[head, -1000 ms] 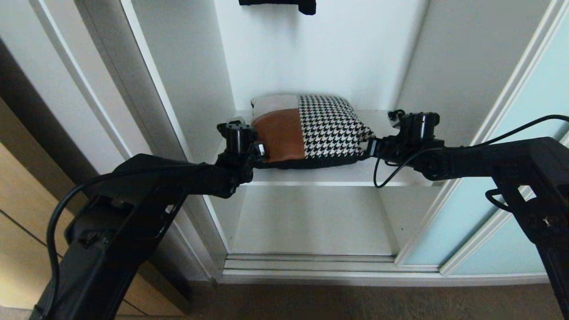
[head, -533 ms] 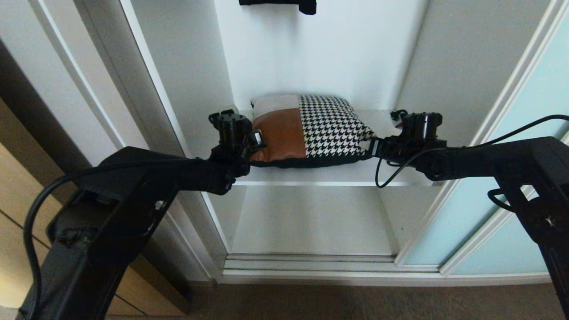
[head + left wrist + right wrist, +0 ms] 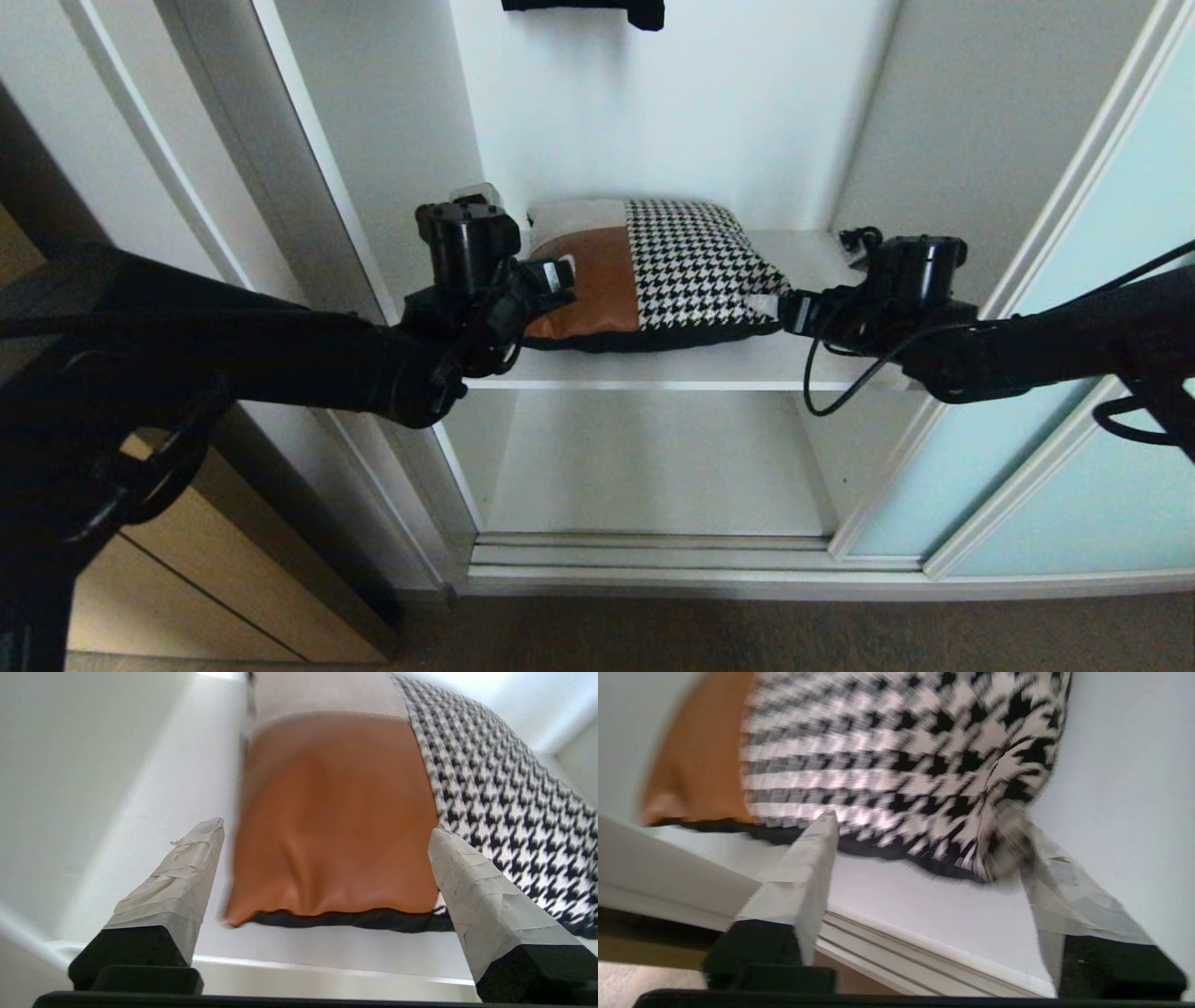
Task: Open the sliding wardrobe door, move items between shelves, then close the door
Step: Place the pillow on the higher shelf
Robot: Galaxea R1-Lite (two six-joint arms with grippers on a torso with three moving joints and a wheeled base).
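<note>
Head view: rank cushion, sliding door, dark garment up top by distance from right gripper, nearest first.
1. Cushion: on the shelf, just left of the right gripper.
2. Sliding door: right, behind the arm.
3. Dark garment: top edge, farthest.

The open wardrobe is seen from above and in front by the head camera. The cushion [image 3: 653, 271] on the shelf [image 3: 691, 369] is viewed closely by each wrist camera, between its own taped fingers [image 3: 182, 891]; cushion and shelf are shared by all three views.

Cushion [image 3: 653, 271] fills upper shelf [image 3: 672, 371] middle; lower shelf [image 3: 653, 467] open.
</note>
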